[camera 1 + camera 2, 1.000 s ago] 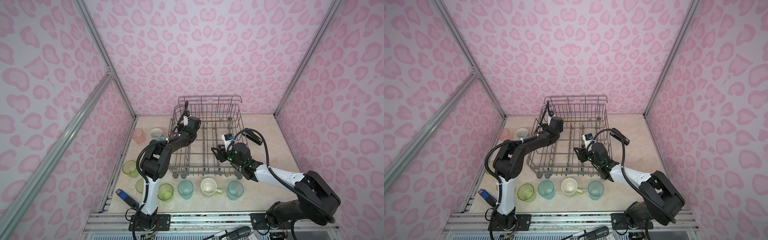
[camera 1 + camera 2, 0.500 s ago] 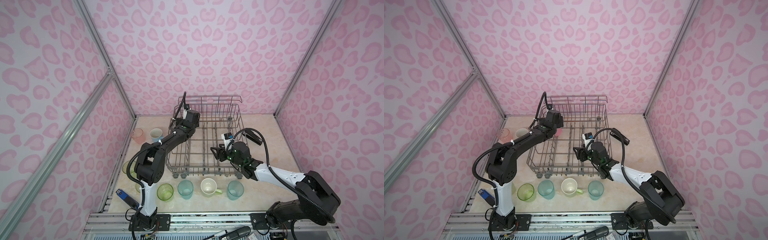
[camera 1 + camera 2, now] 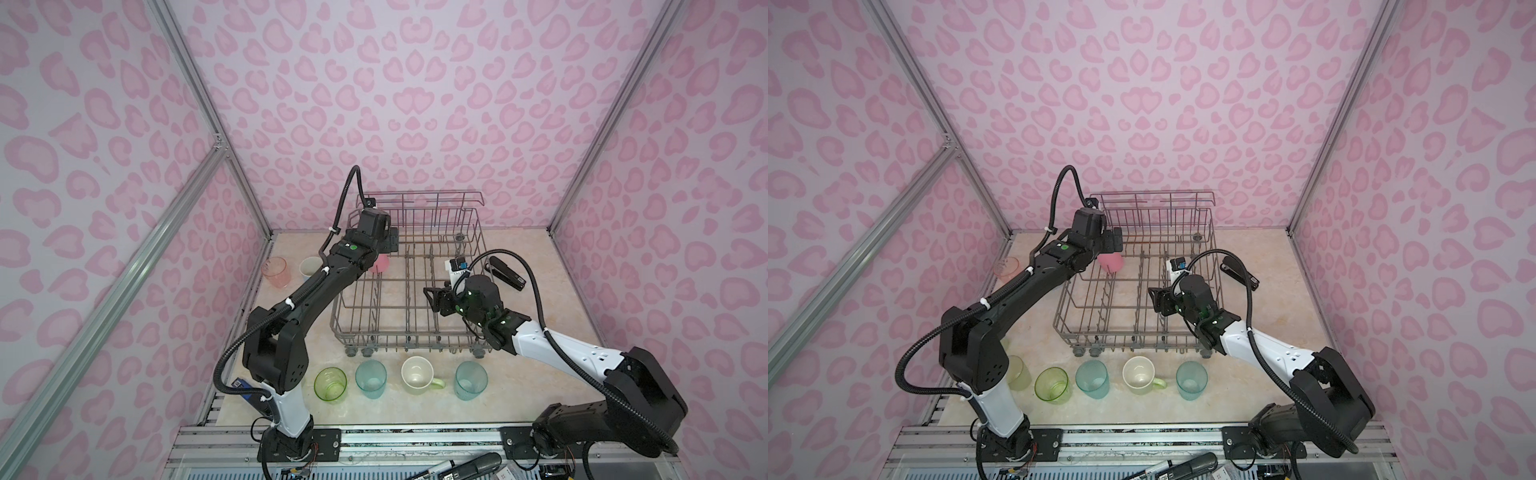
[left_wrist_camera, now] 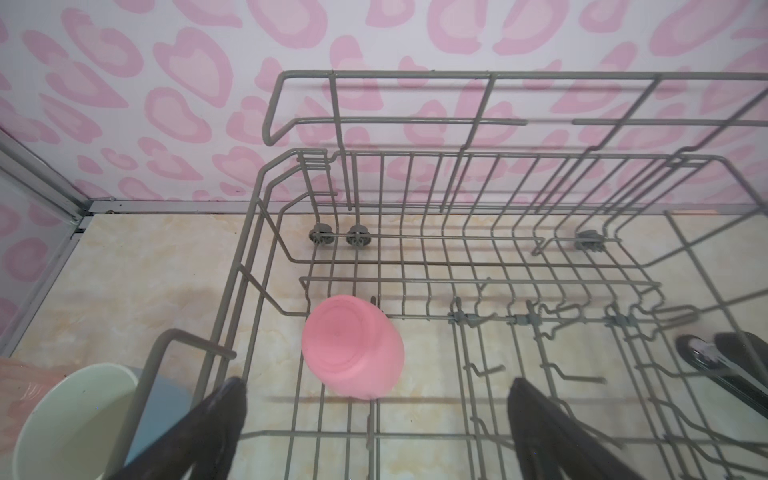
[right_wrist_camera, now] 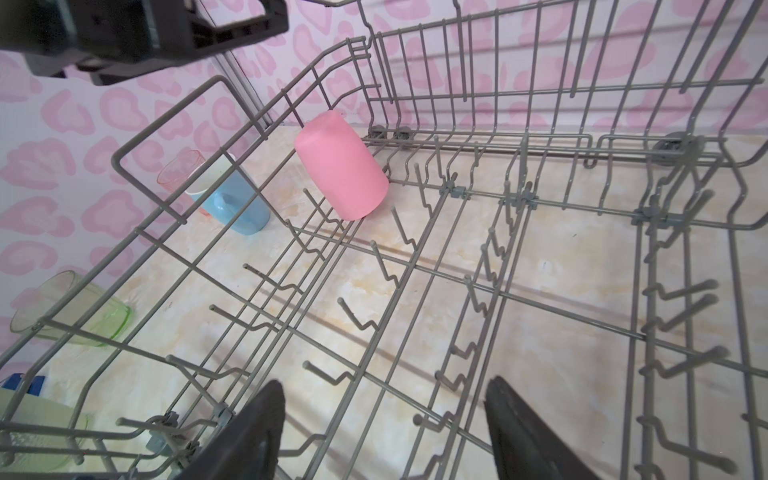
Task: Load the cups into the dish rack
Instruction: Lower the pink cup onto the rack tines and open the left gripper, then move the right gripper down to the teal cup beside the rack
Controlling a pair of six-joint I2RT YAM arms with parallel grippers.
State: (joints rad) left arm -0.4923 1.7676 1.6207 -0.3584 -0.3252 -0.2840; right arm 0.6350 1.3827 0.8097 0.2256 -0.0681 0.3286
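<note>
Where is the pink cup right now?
In both top views the pink cup sits tipped, base up, inside the dish rack at its back left corner, close to the open left gripper.

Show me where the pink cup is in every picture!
Top view: pink cup, far left corner of the rack.
Top view: pink cup, same corner.
Left wrist: pink cup just beyond the open left gripper.
Right wrist: pink cup far across the rack.
Shared landmark: tall back rail.

Cup (image 4: pixel 352 345) inside dish rack (image 4: pixel 415 75); stapler (image 3: pixel 507 272) beside
</note>
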